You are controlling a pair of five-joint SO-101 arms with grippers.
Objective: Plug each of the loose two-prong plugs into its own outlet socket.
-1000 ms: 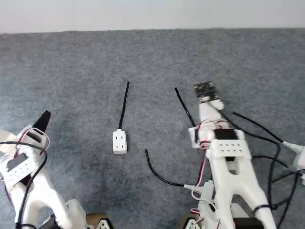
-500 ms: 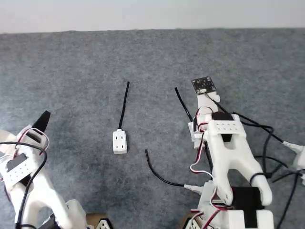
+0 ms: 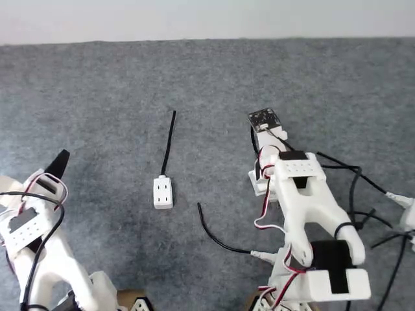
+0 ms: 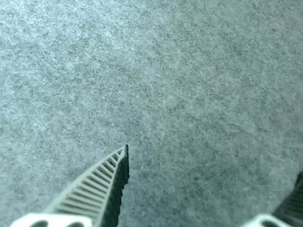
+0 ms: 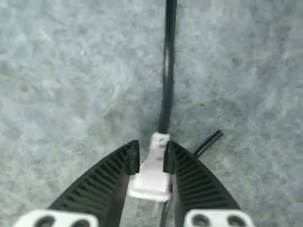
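A white two-prong plug on a black cord sits between the fingers of my right gripper, which is part open around it just above the grey carpet. In the high view the right arm covers that plug. The white outlet socket lies on the carpet left of this arm, its own black cord running away from me. My left gripper hovers open over bare carpet at the near left, its black finger pointing away from me.
A loose black cord curves across the carpet between the socket and the right arm's base. A second black cord end lies beside the plug. Arm cables trail at the right. The carpet's far edge meets a pale wall.
The right arm has swung left, towards the socket, and come down a little, now covering most of the black cord beside it. The left arm and the socket have not moved.
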